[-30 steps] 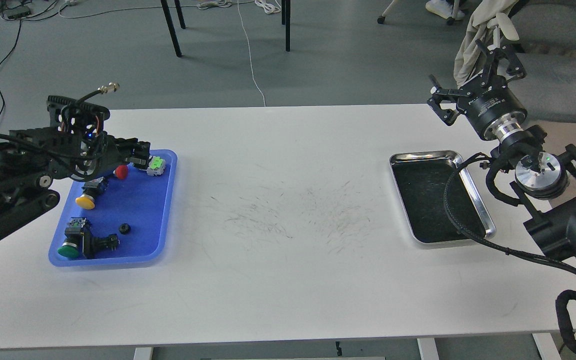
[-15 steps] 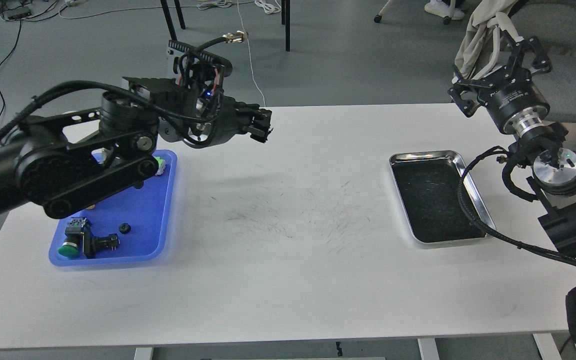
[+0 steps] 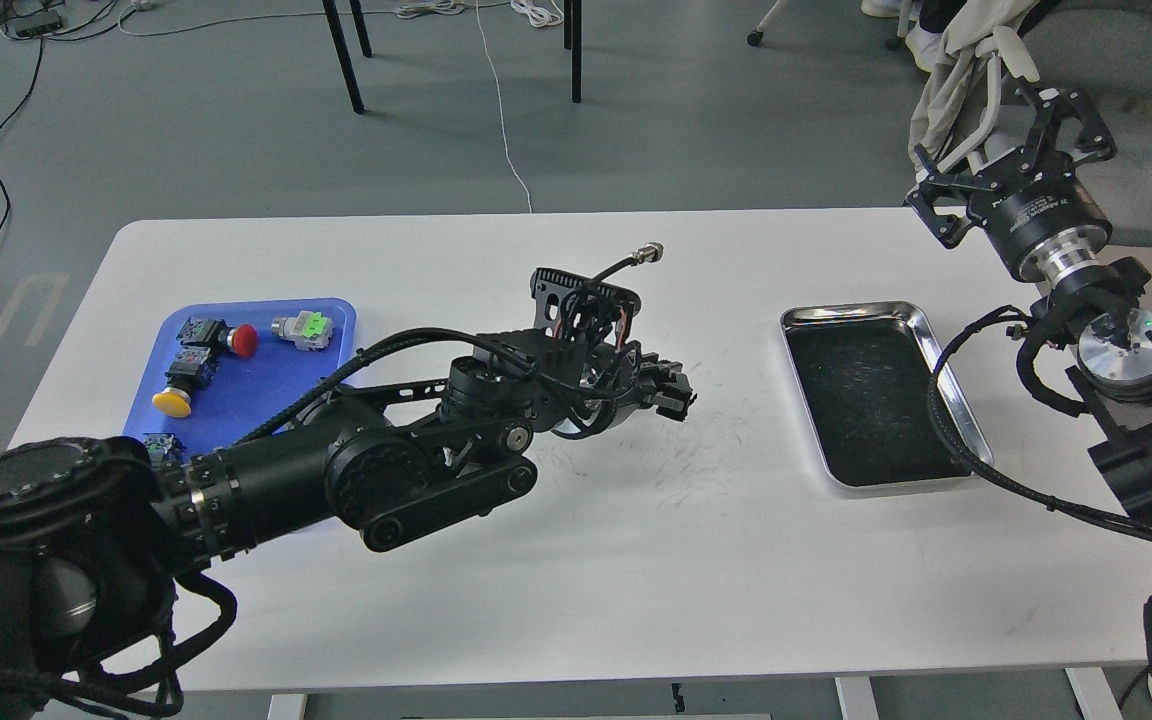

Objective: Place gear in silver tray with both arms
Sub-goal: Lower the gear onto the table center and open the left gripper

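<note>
While the left gripper (image 3: 674,385) hovered over the white table (image 3: 576,560) left of the silver tray (image 3: 958,412), its fingers looked pressed together; contents indistinguishable. Right gripper (image 3: 1021,140) hung beyond the tray's far-right corner, claws spread, holding nothing.

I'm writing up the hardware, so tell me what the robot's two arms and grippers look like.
Both arms are black and jointed. The left arm has thick rounded links, corrugated black cabling, a toothed bracket, red wires and a cable with a silver plug; its left gripper is blocky. The right arm shows silver rings and white lettering below the clawed right gripper.
</note>
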Tool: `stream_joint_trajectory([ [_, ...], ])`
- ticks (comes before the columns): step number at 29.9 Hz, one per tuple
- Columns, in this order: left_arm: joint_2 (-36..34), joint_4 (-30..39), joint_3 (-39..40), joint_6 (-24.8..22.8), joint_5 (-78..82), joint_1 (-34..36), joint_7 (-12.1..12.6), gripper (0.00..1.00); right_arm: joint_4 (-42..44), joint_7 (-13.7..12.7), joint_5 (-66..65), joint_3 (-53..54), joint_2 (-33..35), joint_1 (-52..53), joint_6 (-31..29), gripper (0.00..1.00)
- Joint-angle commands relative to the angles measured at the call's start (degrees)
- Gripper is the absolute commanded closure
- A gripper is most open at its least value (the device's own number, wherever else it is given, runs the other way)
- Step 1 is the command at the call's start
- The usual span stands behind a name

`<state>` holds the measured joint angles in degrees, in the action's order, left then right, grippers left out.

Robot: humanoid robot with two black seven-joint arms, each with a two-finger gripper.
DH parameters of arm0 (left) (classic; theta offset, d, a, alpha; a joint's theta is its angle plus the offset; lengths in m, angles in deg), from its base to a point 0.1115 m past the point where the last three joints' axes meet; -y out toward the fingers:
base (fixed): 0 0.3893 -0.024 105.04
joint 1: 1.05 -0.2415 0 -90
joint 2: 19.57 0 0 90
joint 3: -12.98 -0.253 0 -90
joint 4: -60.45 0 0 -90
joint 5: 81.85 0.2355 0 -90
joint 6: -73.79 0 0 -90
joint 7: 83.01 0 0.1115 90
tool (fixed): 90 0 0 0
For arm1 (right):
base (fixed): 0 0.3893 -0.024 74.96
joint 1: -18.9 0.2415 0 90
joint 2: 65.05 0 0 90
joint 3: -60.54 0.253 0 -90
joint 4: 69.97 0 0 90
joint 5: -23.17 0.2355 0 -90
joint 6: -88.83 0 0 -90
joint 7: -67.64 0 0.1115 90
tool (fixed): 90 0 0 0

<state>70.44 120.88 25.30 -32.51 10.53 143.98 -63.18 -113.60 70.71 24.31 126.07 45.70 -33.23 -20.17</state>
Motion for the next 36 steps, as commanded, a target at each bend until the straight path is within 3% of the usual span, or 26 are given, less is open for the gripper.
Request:
stream_joint_trajectory([
  [1, 0.0, 0.7, -1.0, 1.2, 0.0, -1.8, -0.1, 0.97, 0.2, 0.1, 0.0, 0.0, 0.3, 0.0, 0.0, 0.01],
  [9, 0.0, 2.1, -1.7, 1.6, -0.2, -4.3, -0.9, 0.96, 0.0, 1.2, 0.0, 0.8, 1.6, -0.9, 0.1, 0.01],
  [30, 0.0, 1.5, -1.9, 3.8, 0.0, -8.4, -2.4, 0.91, 0.0, 1.1, 0.0, -0.4, 1.6, -1.1, 0.3, 0.01],
  [34, 0.0, 1.4, -1.9, 3.9, -0.1, -8.5, -3.0, 0.88, 0.0, 1.1, 0.0, -0.4, 1.7, -1.1, 0.2, 0.01],
  [36, 0.0, 1.4, -1.9, 4.0, 0.0, -8.5, -3.0, 0.79, 0.0, 1.1, 0.0, -0.4, 1.7, -1.1, 0.2, 0.01],
])
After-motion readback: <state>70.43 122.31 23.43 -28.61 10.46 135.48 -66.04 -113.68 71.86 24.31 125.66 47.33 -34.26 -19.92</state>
